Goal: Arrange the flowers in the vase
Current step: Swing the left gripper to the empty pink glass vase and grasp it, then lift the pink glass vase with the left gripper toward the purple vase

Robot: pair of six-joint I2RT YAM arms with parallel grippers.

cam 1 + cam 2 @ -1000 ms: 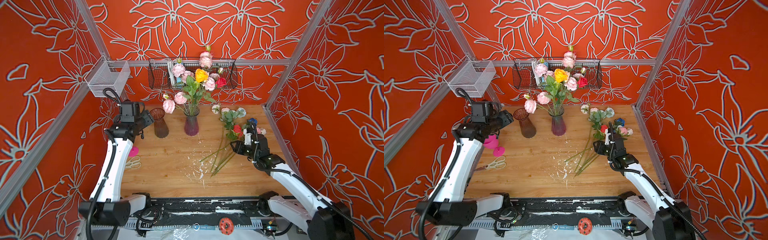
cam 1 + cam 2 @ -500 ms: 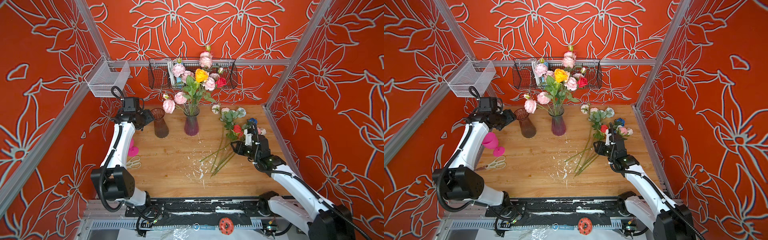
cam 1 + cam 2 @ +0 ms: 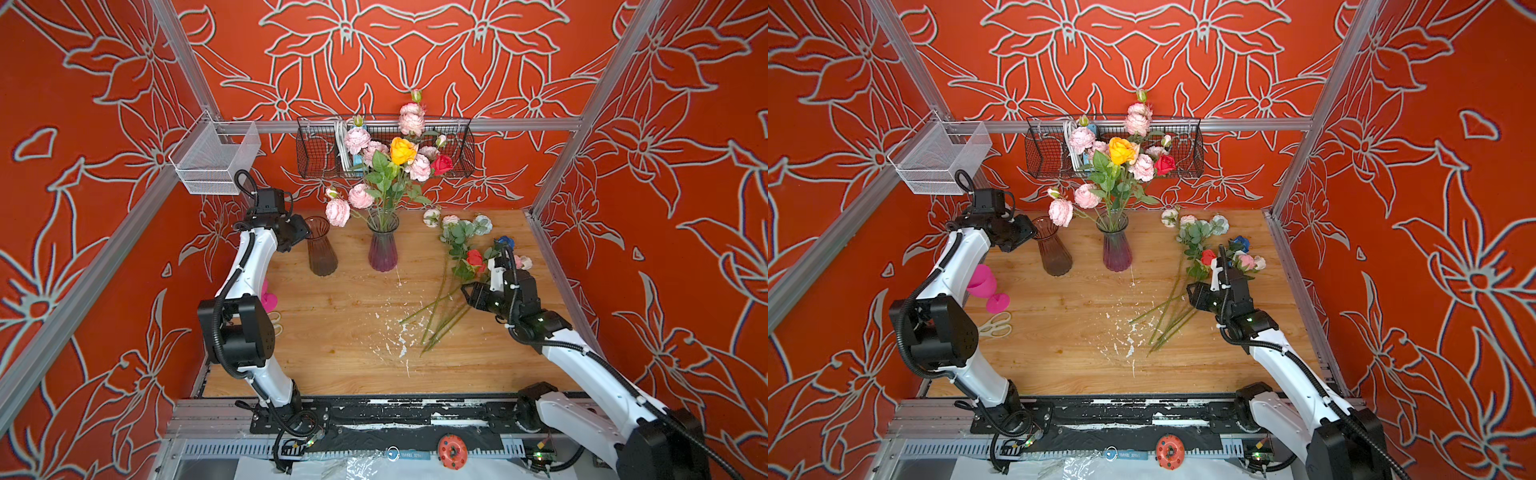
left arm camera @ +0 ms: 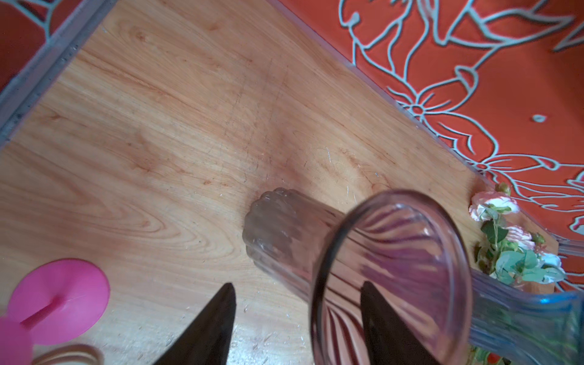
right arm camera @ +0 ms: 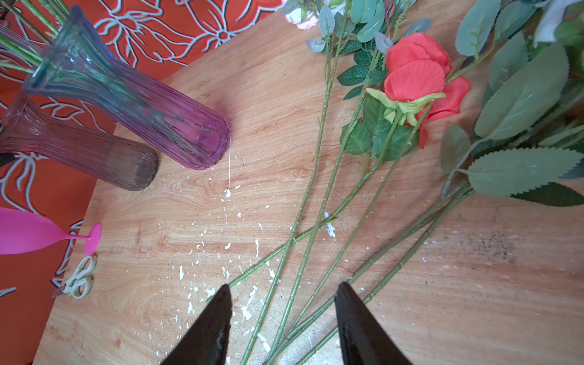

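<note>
Loose flowers [image 3: 457,245] lie fanned on the right of the table [image 3: 332,332], about six stems, and the purple vase [image 3: 383,249] at the back already holds nine-odd blooms. Picking is the step now: the right gripper [image 5: 283,286] hovers over the stems, jaws apart, and must close on just one. The left gripper [image 4: 298,284], jaws apart, straddles the rim of the second, empty vase [image 3: 321,253].

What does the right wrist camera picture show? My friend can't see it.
The right gripper stands open over long green flower stems lying on a wooden table, with a red rose among leaves beyond. Farther off are a purple vase holding stems, an empty brownish vase, a pink goblet and small scissors.
</note>
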